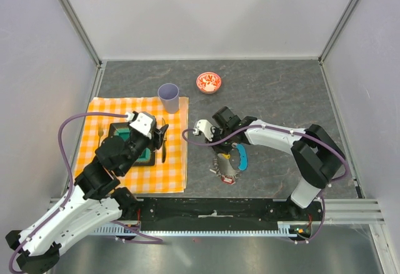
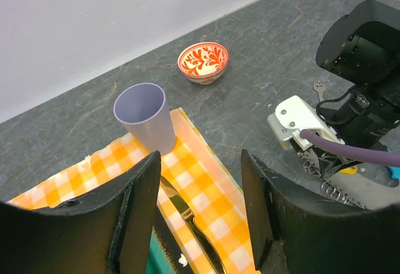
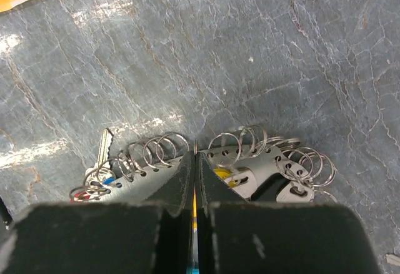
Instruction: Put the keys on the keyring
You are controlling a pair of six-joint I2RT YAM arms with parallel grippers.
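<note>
The keys (image 3: 103, 151) lie in a heap on the dark stone table, silvery, with several small split rings and blue, red and yellow tags. In the top view the keys (image 1: 227, 172) sit just below my right gripper (image 1: 222, 156). The right gripper (image 3: 195, 155) is shut, and the thin edge-on wire of the keyring (image 3: 195, 142) pokes out between its tips. The keyring's light-blue crescent (image 1: 241, 157) lies right of that gripper. My left gripper (image 1: 161, 135) hovers open over the orange checked cloth, well left of the keys. Nothing sits between the left gripper's (image 2: 200, 159) fingers.
A lilac cup (image 1: 169, 97) stands at the cloth's (image 1: 175, 174) far right corner. A small red patterned bowl (image 1: 208, 82) is behind the keys. A table knife (image 2: 187, 221) and a green plate (image 1: 147, 156) lie on the cloth under the left arm. Grey walls enclose three sides.
</note>
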